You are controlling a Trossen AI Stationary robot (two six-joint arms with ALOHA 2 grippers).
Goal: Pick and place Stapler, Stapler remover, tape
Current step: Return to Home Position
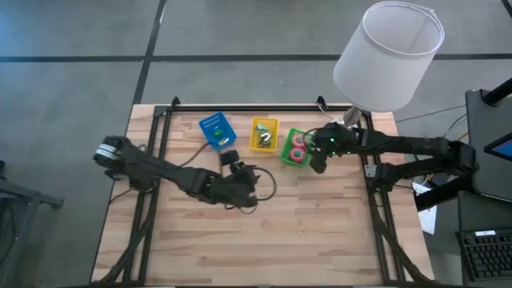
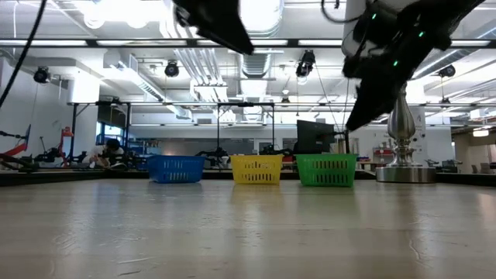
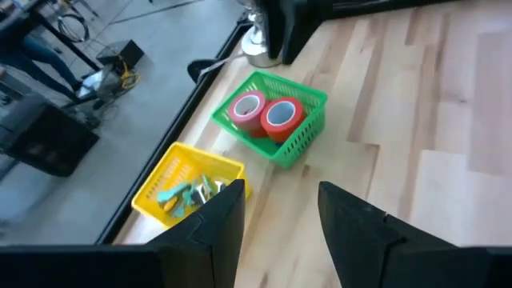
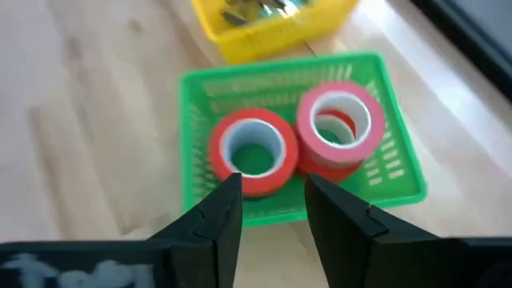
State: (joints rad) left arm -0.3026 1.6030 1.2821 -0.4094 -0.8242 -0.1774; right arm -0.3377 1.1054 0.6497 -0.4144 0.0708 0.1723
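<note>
High view shows three bins in a row near the far edge of the table (image 1: 320,240): a blue bin (image 1: 216,130), a yellow bin (image 1: 265,134) and a green bin (image 1: 295,148), the yellow between the other two. The tape (image 4: 252,152) lies in the green bin. The right wrist view shows one red roll lying flat beside a pink-red roll (image 4: 340,120) that sits on top of another roll, all with pale centre holes. The right gripper (image 4: 272,182) hangs above the near edge of the green bin. Its jaws are apart and hold nothing. In the high view it lies just beside the bin, on the side away from the yellow one. The left gripper (image 3: 282,192) is over the middle of the table, on the near side of the blue and yellow bins and clear of both. Its jaws are also apart and empty. From the left wrist view the yellow bin holds small items (image 3: 188,194) in teal and pale colours, too small to tell what they are. What the blue bin holds cannot be made out. A lamp (image 1: 388,56) with a white shade stands at the far right corner of the table, beyond the green bin.
</note>
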